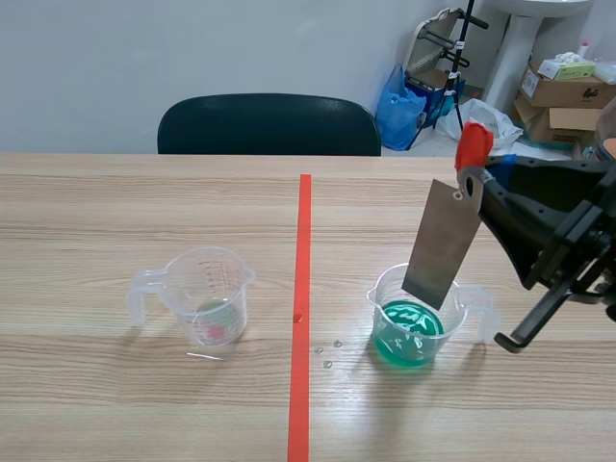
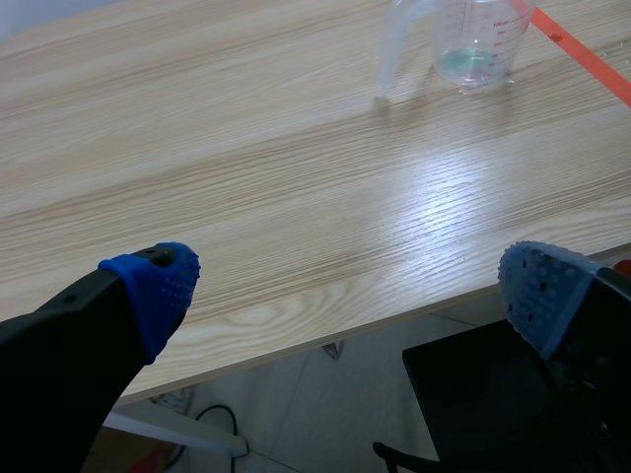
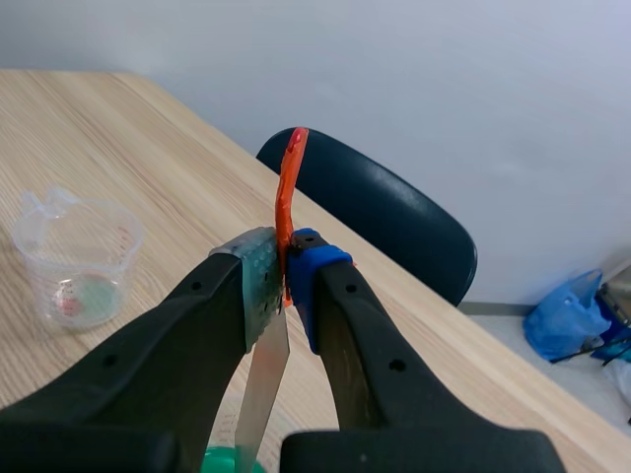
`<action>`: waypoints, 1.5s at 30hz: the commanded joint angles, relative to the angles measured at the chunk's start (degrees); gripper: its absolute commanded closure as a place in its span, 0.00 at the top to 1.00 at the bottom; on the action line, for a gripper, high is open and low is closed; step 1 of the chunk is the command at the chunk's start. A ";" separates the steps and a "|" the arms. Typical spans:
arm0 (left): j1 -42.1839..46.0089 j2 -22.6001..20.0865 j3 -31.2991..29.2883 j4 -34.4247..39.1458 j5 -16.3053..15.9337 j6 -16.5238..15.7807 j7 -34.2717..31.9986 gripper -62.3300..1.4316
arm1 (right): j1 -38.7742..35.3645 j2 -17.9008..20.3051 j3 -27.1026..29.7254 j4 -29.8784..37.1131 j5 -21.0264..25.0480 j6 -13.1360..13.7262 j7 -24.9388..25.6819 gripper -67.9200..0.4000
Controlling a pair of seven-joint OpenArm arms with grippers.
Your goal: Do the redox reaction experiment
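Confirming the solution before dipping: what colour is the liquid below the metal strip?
The liquid is green; the scene view shows it best.

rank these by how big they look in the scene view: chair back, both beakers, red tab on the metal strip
1. chair back
2. left beaker and green-liquid beaker: alike, unranked
3. red tab on the metal strip

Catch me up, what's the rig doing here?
The right gripper is shut on the red-tipped metal strip, holding it tilted over the measuring cup of green liquid. Its lower end sits at the cup's mouth, contact with the liquid unclear. The left gripper is open, at the table edge. A second cup, nearly empty, stands across the tape line.
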 commanded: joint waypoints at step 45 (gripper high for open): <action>0.07 0.11 -0.46 0.46 -0.42 -0.07 -1.25 1.00 | -6.88 1.84 6.84 15.30 3.69 0.68 -7.34 0.02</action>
